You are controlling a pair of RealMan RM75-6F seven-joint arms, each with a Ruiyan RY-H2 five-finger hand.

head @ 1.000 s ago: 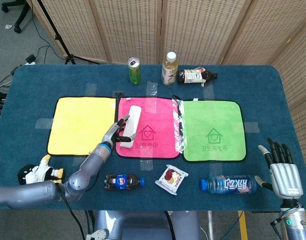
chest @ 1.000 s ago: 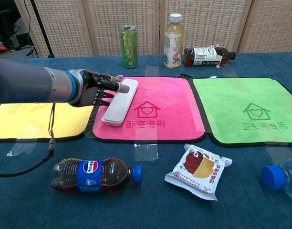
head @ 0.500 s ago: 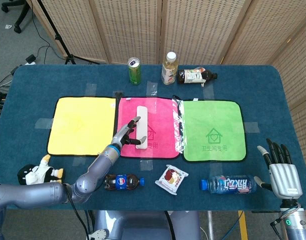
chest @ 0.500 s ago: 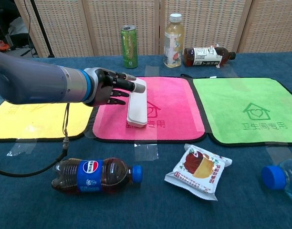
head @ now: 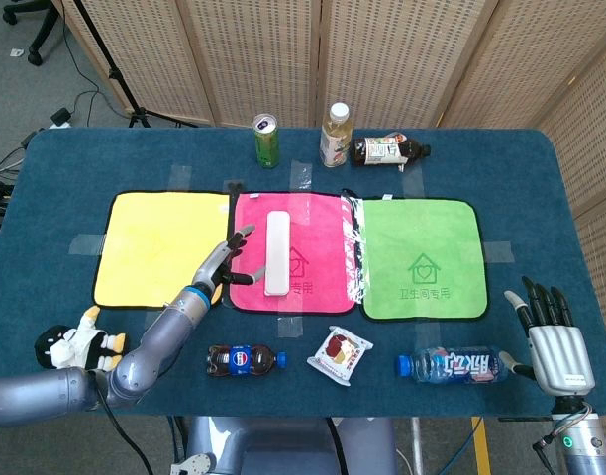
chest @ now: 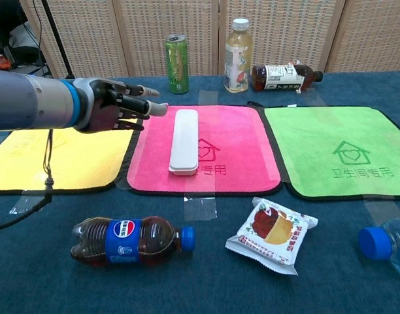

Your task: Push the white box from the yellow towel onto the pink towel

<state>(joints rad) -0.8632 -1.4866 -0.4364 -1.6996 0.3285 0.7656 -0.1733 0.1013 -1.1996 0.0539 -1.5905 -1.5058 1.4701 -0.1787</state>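
The long flat white plastic box lies wholly on the pink cloth towel, long axis front-to-back. My left hand hovers just left, fingers apart, empty; the right hand, open, sits well apart.

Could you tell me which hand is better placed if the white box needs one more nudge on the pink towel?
The left hand: it hovers open just left of the white box on the pink towel. The right hand sits far off at the table's near right corner.
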